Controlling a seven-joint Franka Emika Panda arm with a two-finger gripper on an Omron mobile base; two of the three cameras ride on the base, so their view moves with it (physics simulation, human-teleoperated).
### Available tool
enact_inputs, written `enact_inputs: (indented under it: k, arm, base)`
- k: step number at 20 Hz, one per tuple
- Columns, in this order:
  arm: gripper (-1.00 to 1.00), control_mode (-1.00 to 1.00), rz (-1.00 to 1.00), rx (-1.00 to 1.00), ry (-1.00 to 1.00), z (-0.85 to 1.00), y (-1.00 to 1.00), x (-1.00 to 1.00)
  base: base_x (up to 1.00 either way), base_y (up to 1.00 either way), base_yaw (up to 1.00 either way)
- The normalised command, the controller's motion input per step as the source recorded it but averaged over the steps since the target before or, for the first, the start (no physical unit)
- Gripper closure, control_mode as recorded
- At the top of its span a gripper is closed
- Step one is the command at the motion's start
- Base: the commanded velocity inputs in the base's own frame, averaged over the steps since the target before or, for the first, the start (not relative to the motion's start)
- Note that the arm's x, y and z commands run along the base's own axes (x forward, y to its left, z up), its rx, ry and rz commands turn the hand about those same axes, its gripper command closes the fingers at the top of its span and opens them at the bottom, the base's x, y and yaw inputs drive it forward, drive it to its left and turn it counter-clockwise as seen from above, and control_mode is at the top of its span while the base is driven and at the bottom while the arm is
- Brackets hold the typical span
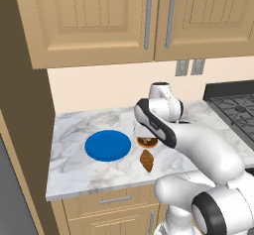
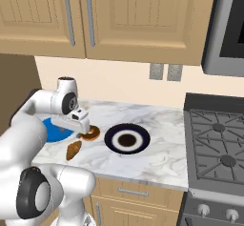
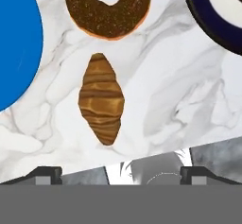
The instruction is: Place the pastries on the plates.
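Observation:
The ring doughnut point(image 3: 108, 11) with its dark glazed top lies on the marble counter between the two plates. The golden-brown croissant point(image 3: 101, 99) lies just in front of it, toward the counter's edge. The bright blue plate point(image 1: 108, 145) sits to their left and the navy plate point(image 2: 127, 139), with white ring and brown centre, to their right. Both plates are bare. My gripper point(image 3: 120, 173) hovers above the pastries, open, with nothing between its fingers. In the right base view the gripper point(image 2: 82, 126) hangs just left of the doughnut point(image 2: 90, 133) and above the croissant point(image 2: 73, 149).
A gas stove point(image 2: 219, 144) adjoins the counter on the right. Wooden wall cabinets point(image 1: 94, 16) hang above, and a tall brown panel point(image 1: 25, 130) closes the left end. The counter's front edge point(image 1: 99, 187) runs close to the croissant.

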Motion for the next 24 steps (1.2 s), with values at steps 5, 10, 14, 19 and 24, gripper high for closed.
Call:
enact_inputs:
  k: [5,10,14,19,24]
  arm:
    - [-1.0,-1.0,0.0,0.0,-0.02,-0.37,0.15,0.06]
    - [-1.0,-1.0,0.0,0.0,-0.11,-0.37,0.05,0.17]
    - [-1.0,-1.0,0.0,-0.03,-0.11,-0.38,0.0,0.15]
    - [-1.0,-1.0,0.0,-0.01,-0.01,-0.36,0.0,0.11]
    - [-1.0,-1.0,0.0,0.0,0.0,-0.32,0.0,0.02]
  base:
    - [0.0,0.0,0.0]
    - [0.0,0.0,0.0]
    - [0.0,0.0,0.0]
    - [0.0,0.0,0.0]
    - [0.0,0.0,0.0]
